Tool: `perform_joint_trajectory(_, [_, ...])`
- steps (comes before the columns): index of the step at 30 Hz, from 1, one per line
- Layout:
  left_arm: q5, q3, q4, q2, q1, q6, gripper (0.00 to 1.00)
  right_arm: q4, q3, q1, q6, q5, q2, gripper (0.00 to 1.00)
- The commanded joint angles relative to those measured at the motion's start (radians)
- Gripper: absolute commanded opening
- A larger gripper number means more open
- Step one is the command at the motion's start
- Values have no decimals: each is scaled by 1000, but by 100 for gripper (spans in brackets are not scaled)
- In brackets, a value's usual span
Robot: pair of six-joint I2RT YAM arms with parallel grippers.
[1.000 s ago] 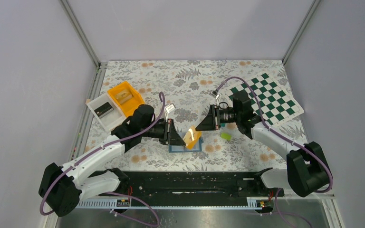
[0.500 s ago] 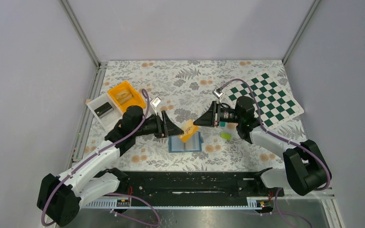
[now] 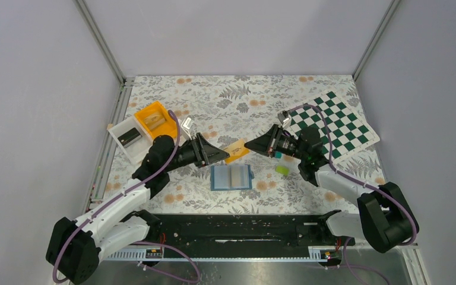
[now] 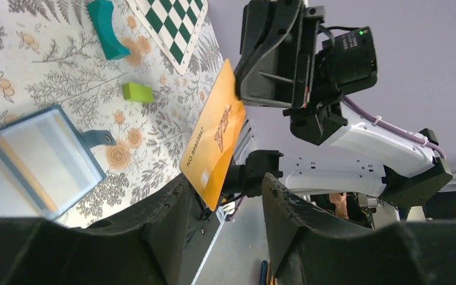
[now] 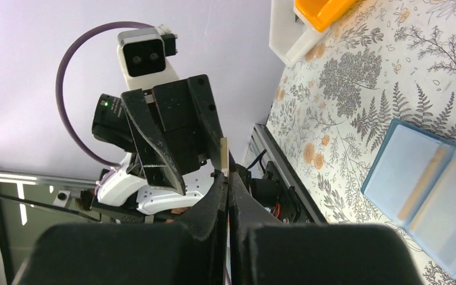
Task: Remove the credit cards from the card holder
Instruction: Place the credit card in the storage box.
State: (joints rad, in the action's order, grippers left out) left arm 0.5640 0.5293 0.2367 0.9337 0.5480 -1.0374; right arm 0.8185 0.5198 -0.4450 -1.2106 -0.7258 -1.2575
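Handover, I judge: the orange card (image 3: 236, 150) hangs in the air, far of the open holder (image 3: 231, 177). The right gripper (image 3: 249, 145) pinches its right end, and the left gripper (image 3: 221, 155) stands spread around the other. Next, the left should close on it and the right should open and let go. Bins (image 3: 148, 124) sit far left.

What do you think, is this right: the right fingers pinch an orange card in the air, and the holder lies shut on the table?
Not quite. The holder lies open, not shut, with both inner halves facing up on the table; the top view shows it. The rest holds: the right fingers pinch the orange card in the air.
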Motion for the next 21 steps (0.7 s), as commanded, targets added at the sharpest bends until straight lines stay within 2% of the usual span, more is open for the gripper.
perform_joint_trajectory(1, [-37,21,127,21,-4,-28,42,105,-15,3,-56,31,-12,0])
perform_joint_trajectory(7, [-43,18,151,42,-4,-47,24,126,-33,3,-68,45,-27,0])
perform_joint_trajectory(12, [-79,3,133,35,-10,-51,0,119,-40,3,-64,54,-32,0])
perform_joint_trajectory(15, [-88,23,60,40,-44,-34,0,111,-43,5,-58,55,-37,0])
perform_joint_trajectory(16, [-70,37,35,47,-68,-21,0,112,-44,6,-58,53,-37,2])
perform_joint_trajectory(17, [-49,54,10,53,-100,-11,0,113,-47,8,-57,50,-34,9])
perform_joint_trajectory(21, [29,141,-127,72,-278,41,0,86,-61,14,-45,38,14,39])
